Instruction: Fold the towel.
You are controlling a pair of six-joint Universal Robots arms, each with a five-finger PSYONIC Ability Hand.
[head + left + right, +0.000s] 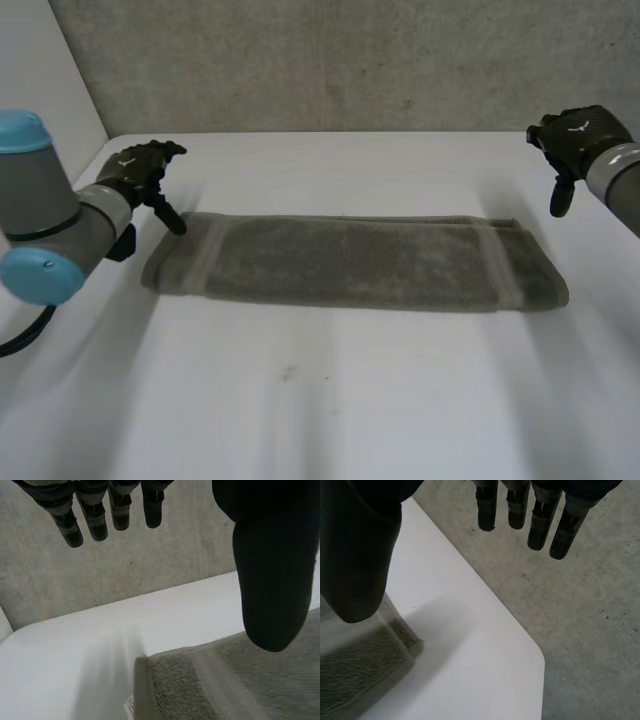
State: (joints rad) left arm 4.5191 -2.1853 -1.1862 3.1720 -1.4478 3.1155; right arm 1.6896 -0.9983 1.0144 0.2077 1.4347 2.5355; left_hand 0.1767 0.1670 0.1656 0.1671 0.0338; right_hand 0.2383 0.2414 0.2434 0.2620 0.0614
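**Cropped, covered and unreadable parts**

Cut off at the edge of the left wrist view: towel [200, 690], past one corner. Overlapped there by the thumb of the left hand [270, 580]. Too small to read: white tag [129, 706] at that corner. Cropped in the head view: left arm [40, 220], right arm [622, 180]. Overlapped by the thumb of the right hand [355, 555] in the right wrist view: towel's end.

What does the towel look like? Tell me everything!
The towel is grey and fluffy, folded into a long, narrow strip lying flat on the white table. A smoother band crosses it near each end, and a white tag peeks out at one end. The left hand hangs open at that end's far corner; whether it touches is unclear. The right hand is open, off the other end.
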